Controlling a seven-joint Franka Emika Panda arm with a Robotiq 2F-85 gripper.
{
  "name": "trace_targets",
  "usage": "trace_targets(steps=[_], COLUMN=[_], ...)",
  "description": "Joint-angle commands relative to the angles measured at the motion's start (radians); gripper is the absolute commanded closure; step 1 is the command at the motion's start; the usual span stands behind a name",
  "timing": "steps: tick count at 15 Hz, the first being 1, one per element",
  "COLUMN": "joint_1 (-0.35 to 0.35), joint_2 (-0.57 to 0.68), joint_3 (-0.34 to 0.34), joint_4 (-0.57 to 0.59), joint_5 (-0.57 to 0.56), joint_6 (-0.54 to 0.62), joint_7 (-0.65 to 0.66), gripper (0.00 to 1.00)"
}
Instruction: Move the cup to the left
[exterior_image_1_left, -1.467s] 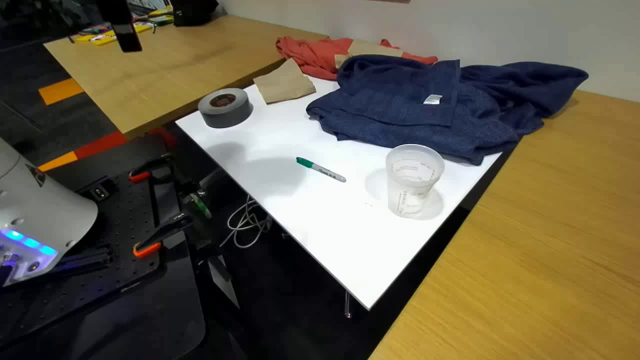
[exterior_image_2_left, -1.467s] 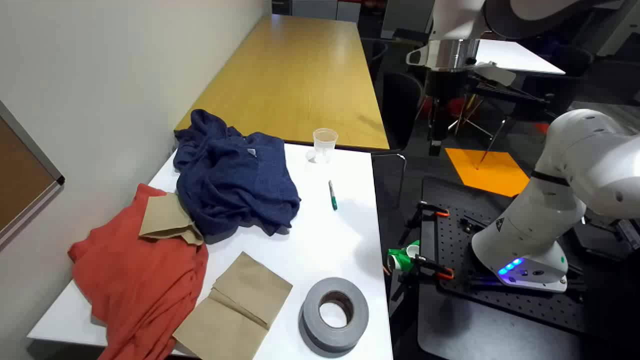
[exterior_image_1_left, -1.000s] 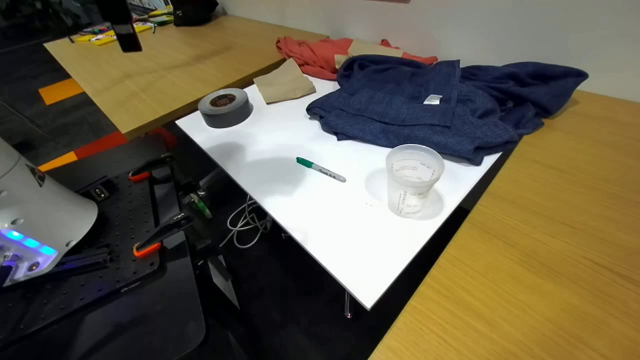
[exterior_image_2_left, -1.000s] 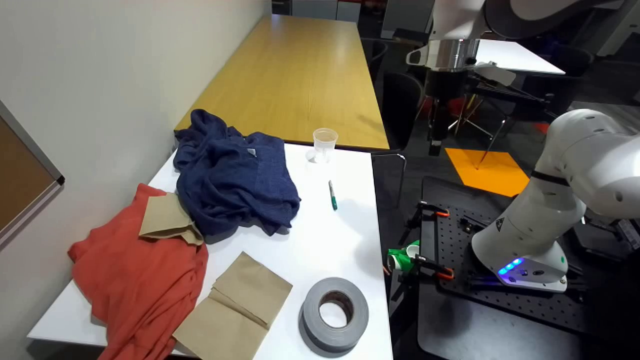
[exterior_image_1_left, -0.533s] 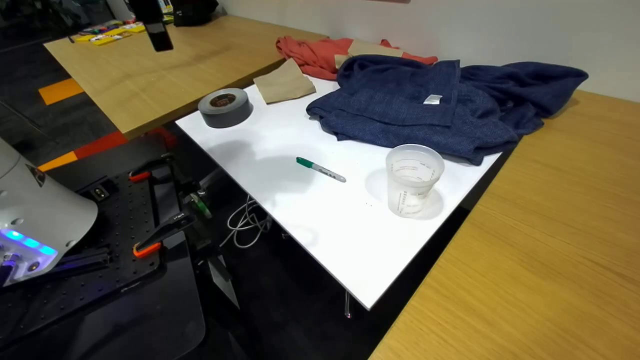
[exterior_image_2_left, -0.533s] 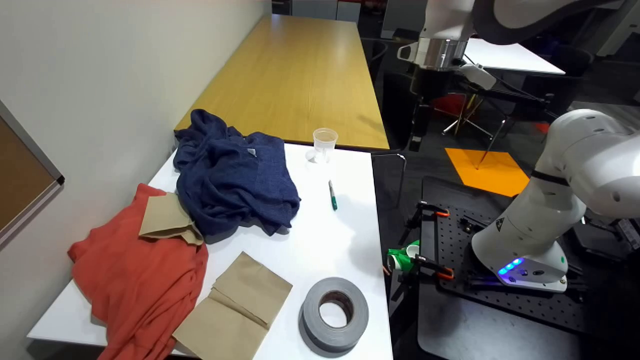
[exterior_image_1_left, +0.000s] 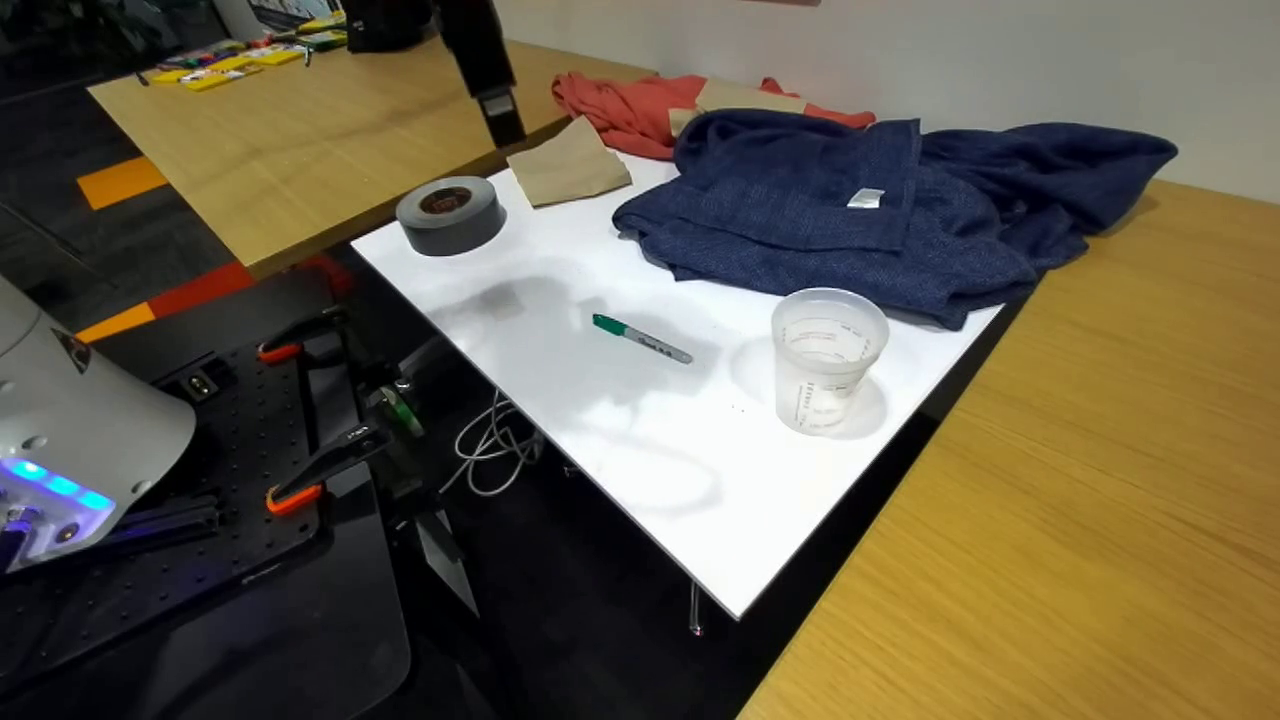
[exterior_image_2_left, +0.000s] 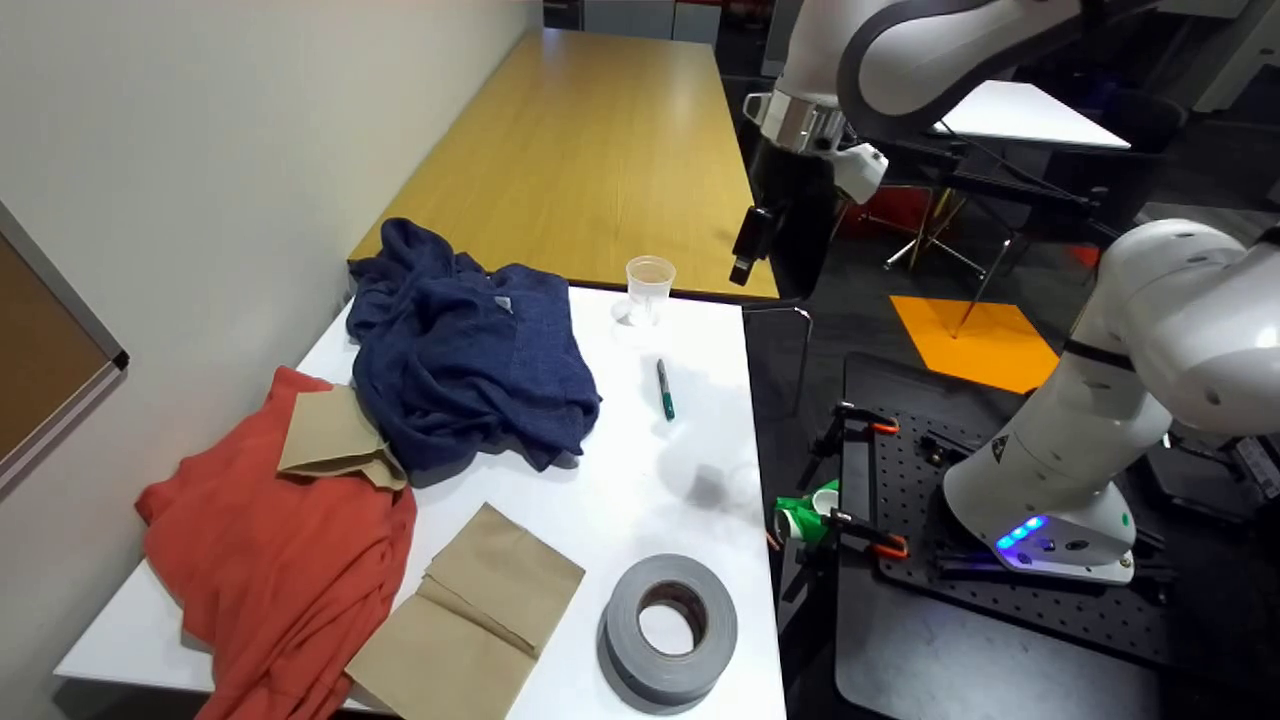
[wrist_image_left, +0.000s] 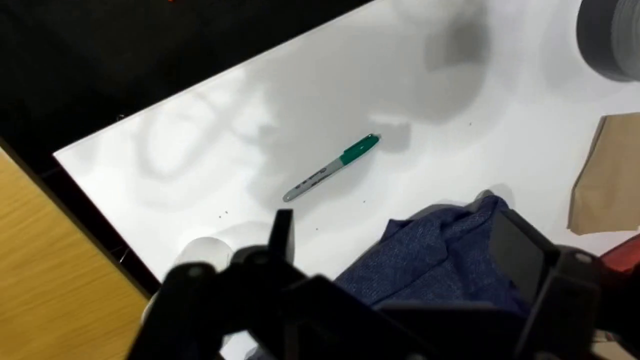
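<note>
1. Wrist view: claw (wrist_image_left: 394, 227) is hanging wide, empty.
2. Cup (exterior_image_1_left: 828, 360) is standing lower, to one side; one finger (wrist_image_left: 282, 232) is partly masking it, but well clear of it.
3. Navy cloth (wrist_image_left: 412, 257) beneath is possibly risking snags.

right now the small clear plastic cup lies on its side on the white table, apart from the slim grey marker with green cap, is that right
No: both exterior views show the cup upright, not on its side, on the white table, apart from the marker.
</note>
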Motion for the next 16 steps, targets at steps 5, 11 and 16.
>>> trace_targets(steps=[5, 11, 16], joint_1=[-0.059, -0.081, -0.104], joint_2=[0.328, 0.528, 0.674], joint_3=[0.003, 0.012, 0.029], joint_4=[0.216, 0.39, 0.527], joint_5=[-0.001, 0.016, 0.027], joint_6=[0.161, 0.156, 0.136], joint_7=[0.021, 0.007, 0.0], gripper=[0.0, 0.0, 0.0])
